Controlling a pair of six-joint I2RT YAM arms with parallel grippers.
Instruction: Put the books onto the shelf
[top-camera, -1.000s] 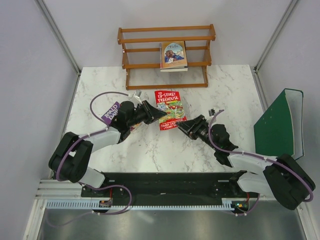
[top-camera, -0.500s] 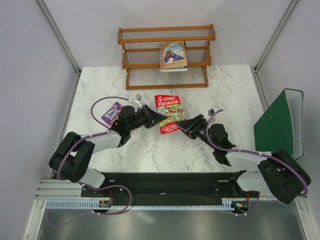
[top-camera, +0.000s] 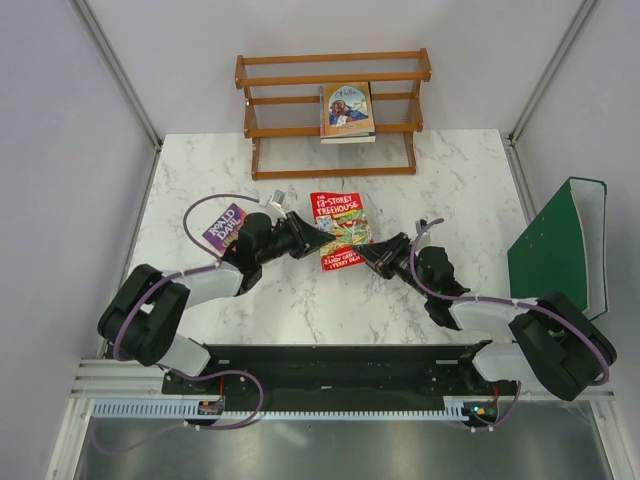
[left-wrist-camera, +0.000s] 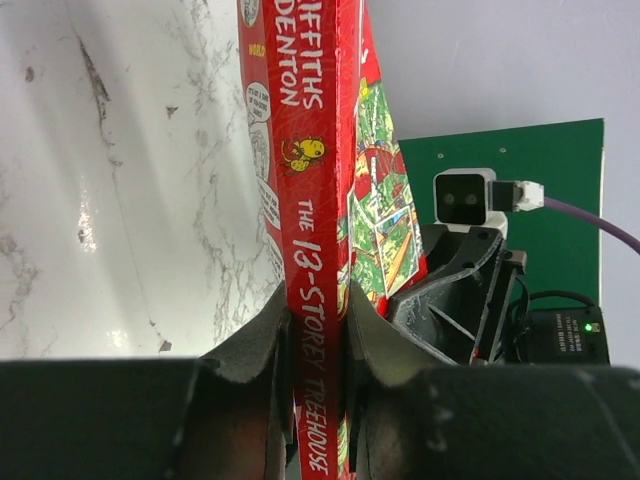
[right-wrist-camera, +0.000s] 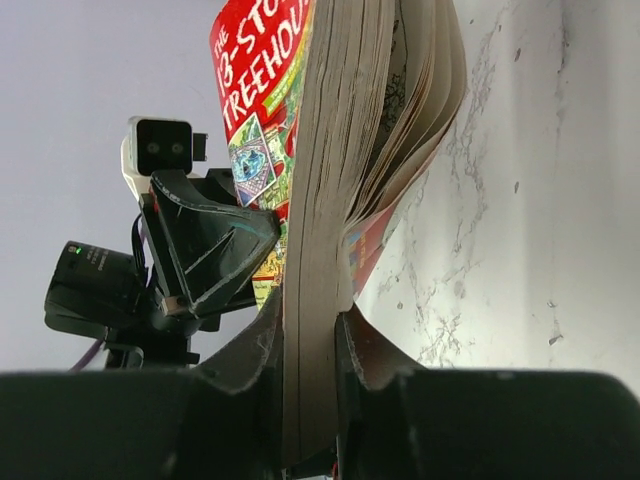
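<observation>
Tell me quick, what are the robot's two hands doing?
Left gripper: closed, holding the red 13-Storey Treehouse book by its spine.
Right gripper: closed, holding the same book's page edge.

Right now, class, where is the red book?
In the top view, the red book is at mid-table, pinched between the left gripper and right gripper, in front of the shelf.

Bright, even light; blurred near foregrounds

At 3 o'clock: large green binder (top-camera: 555, 250), standing tilted, beside right edge of white marble tabletop (top-camera: 455, 185). Plain grey walls (top-camera: 170, 60) from 9 through 12 to 3. At 6 o'clock: black base plate (top-camera: 340, 366), white slotted rail (top-camera: 330, 409).
</observation>
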